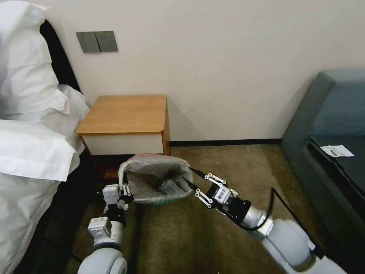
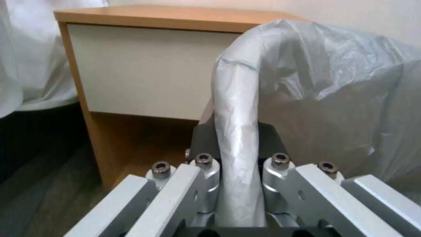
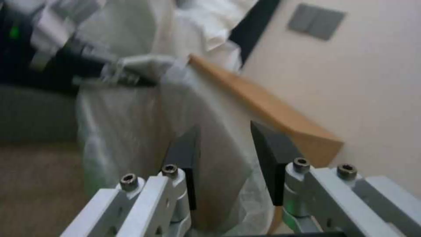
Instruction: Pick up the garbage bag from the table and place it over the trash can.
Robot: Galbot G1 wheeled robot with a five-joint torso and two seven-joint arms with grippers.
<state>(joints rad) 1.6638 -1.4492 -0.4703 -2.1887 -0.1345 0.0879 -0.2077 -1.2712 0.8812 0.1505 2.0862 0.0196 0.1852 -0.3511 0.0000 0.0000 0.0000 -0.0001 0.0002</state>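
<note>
The garbage bag [image 1: 152, 167], crinkly grey with a pinkish rim, lies draped over the trash can [image 1: 167, 198] on the carpet in front of the table [image 1: 125, 114]. My left gripper [image 1: 124, 189] is at the can's left edge, shut on the bag-wrapped rim; in the left wrist view the garbage bag [image 2: 307, 65] runs up between the fingers of my left gripper [image 2: 235, 131]. My right gripper [image 1: 187, 173] is open at the right edge, its jaws straddling the rim. In the right wrist view the garbage bag [image 3: 219, 158] passes between the fingers of my right gripper [image 3: 223, 138] without being pinched.
A bed with white pillows [image 1: 30, 114] stands close on the left. A grey sofa [image 1: 327, 125] with a paper slip [image 1: 336, 151] is on the right. Brown carpet [image 1: 228, 163] lies open between the can and the sofa. The wall is right behind the table.
</note>
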